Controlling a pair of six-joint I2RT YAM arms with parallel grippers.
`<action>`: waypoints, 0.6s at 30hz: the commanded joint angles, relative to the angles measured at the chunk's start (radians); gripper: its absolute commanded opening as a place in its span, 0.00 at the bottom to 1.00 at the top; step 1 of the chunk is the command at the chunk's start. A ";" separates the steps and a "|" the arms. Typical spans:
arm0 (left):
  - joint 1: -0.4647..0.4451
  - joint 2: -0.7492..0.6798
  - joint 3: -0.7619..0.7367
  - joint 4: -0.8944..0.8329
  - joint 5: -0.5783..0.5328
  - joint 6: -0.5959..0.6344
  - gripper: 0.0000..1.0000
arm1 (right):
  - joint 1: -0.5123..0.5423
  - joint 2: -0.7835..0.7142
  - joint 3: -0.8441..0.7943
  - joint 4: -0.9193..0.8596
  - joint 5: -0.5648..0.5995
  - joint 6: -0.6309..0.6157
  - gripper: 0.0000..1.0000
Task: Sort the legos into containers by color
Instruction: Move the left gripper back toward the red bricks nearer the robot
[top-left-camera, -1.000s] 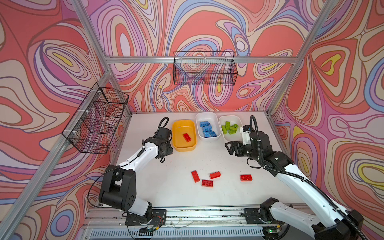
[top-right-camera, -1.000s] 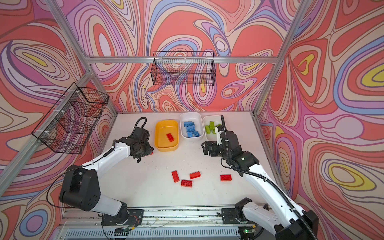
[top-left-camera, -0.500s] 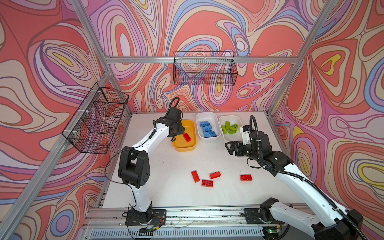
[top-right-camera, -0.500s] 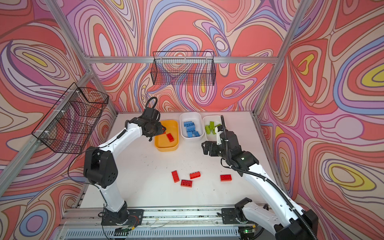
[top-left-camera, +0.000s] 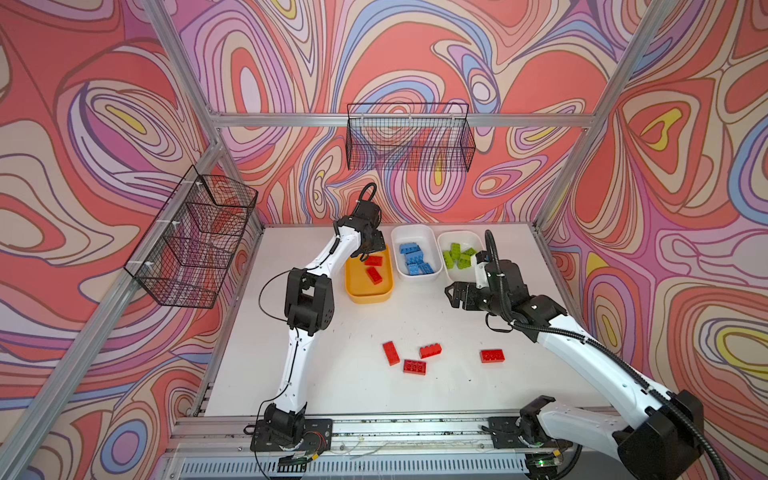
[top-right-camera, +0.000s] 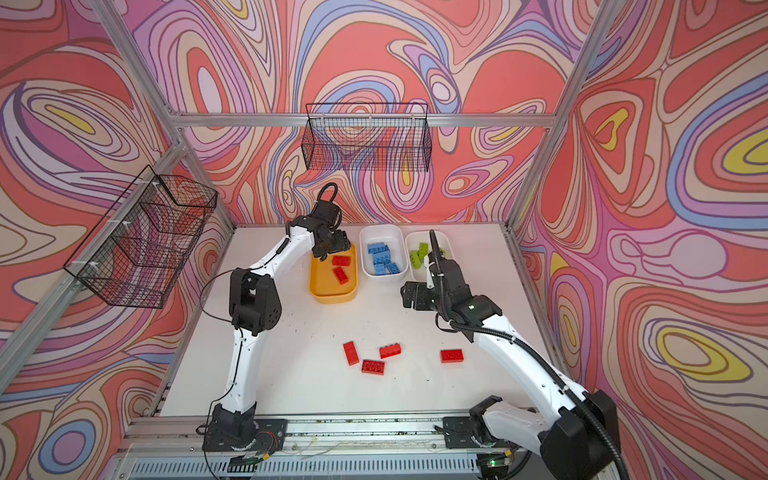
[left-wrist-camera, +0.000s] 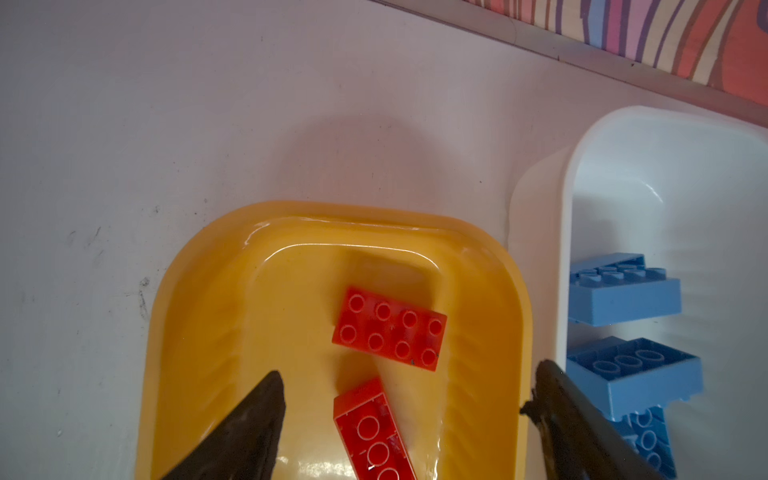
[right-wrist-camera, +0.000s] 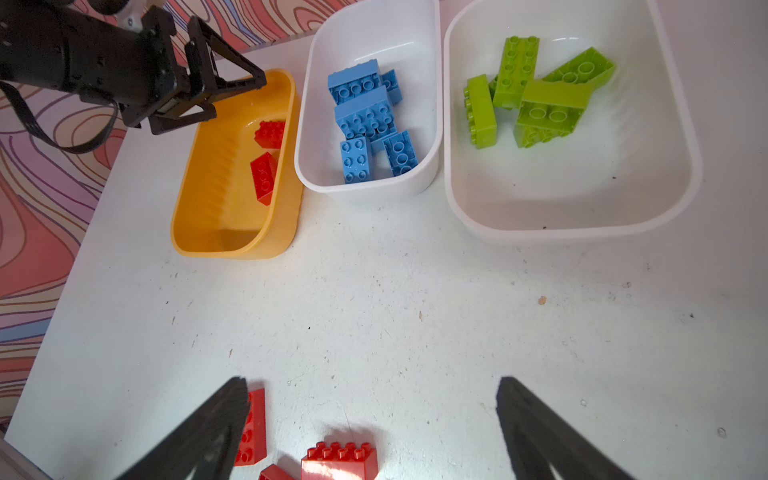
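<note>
My left gripper (top-left-camera: 372, 250) (left-wrist-camera: 407, 372) hangs open over the far end of the yellow tub (top-left-camera: 368, 296) (left-wrist-camera: 199, 266). Two red legos (top-left-camera: 373, 260) (left-wrist-camera: 390, 328) lie loose inside the tub, one studs-down (left-wrist-camera: 374, 432). A white tub (top-left-camera: 415, 232) beside it holds blue legos (top-left-camera: 415, 259), and another white tub (top-left-camera: 460, 236) holds green legos (top-left-camera: 457, 255). Several red legos (top-left-camera: 414, 367) (top-right-camera: 451, 355) lie on the near table. My right gripper (top-left-camera: 453, 293) (right-wrist-camera: 372, 380) hovers open and empty over the table, right of centre, with red legos (right-wrist-camera: 338, 461) below it.
A black wire basket (top-left-camera: 409, 139) hangs on the back wall and a tiered one (top-left-camera: 195, 241) on the left wall. The table's back edge runs just behind the tubs. The left arm's elbow (top-left-camera: 309, 301) stands left of the yellow tub.
My left gripper swung from the table left of the yellow tub to above its far end and opened. A second red lego now lies in the tub. The right arm has shifted a little to the left.
</note>
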 joint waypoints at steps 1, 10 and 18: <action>0.000 -0.040 -0.016 -0.060 0.002 0.011 0.83 | 0.002 0.022 0.040 0.012 0.024 -0.018 0.98; -0.063 -0.524 -0.638 0.145 -0.007 -0.069 0.83 | 0.003 -0.004 0.014 0.016 0.023 -0.005 0.98; -0.314 -0.903 -1.115 0.217 -0.095 -0.256 0.82 | 0.003 -0.084 -0.039 0.000 0.006 0.008 0.98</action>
